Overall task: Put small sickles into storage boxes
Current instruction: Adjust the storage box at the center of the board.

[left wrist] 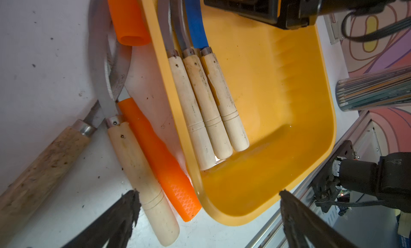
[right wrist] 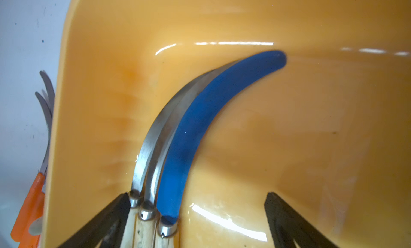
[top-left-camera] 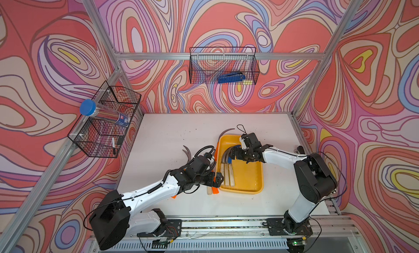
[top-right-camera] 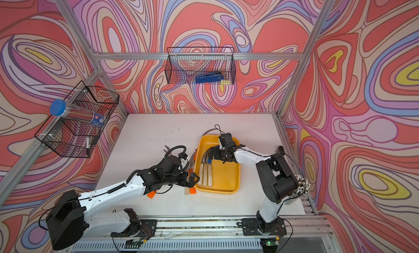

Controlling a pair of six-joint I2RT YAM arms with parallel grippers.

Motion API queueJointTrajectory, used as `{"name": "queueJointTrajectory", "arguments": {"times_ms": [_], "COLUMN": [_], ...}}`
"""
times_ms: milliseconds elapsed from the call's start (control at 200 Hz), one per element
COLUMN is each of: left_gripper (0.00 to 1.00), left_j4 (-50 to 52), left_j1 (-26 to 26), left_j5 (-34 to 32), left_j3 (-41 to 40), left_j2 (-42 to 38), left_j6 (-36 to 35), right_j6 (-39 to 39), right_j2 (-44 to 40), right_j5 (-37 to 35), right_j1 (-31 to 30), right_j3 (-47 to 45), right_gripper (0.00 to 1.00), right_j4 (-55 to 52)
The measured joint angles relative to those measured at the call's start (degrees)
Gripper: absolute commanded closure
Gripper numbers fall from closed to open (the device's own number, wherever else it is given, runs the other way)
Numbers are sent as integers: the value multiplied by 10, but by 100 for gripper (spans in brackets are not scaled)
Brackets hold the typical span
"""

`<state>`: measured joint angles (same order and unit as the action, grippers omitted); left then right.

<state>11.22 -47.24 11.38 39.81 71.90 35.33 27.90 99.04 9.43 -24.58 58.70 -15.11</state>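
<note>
Three scuffed, pale wooden-handled sickles [top-left-camera: 226, 174], one curved blade blue, lay side by side in the glossy yellow tray [top-left-camera: 249, 174] at lower centre of a top view, with the left gripper [left wrist: 208, 193] and right gripper [right wrist: 198, 195] both gaping, empty.

Swirling wallpaper [top-left-camera: 226, 20] – coral, lilac, cream and blue, with spots of yellow – covers all three walls in both top views. Silver aluminium struts [top-left-camera: 158, 56] frame the cell: one runs level across the upper middle of the frame, others slant in from the upper corners. A black wire basket [top-left-camera: 197, 65] hangs on the level strut at upper centre; a second, divided basket [top-left-camera: 95, 145] hangs at mid left. The white counter [top-left-camera: 176, 131] fills the lower middle (scuffed, speckled with dark flecks). A metal rail [top-left-camera: 226, 222] edges it along the bottom. The light is even and soft.
</note>
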Motion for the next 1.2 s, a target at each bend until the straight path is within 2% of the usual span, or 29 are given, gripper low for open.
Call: {"name": "queueJointTrajectory", "arguments": {"times_ms": [481,826,921,1202], "left_gripper": [0,0,0,0], "left_j4": [-82,-106,-90,49], "left_j1": [-62,-80,-80,-80], "left_j5": [31,33,17,-68], "left_j3": [50,74,79,138], "left_j2": [140,177,176,148], "left_j6": [14,24,23,4], "right_j6": [-18,-34,-36,-36], "right_j2": [69,87,87,47], "right_j5": [-40,-58,-58,-56], "right_j1": [80,105,105,105], "right_j3": [103,139,140,135], "right_gripper": [2,2,2,2], "right_j4": [-58,-83,-89,-108]}}
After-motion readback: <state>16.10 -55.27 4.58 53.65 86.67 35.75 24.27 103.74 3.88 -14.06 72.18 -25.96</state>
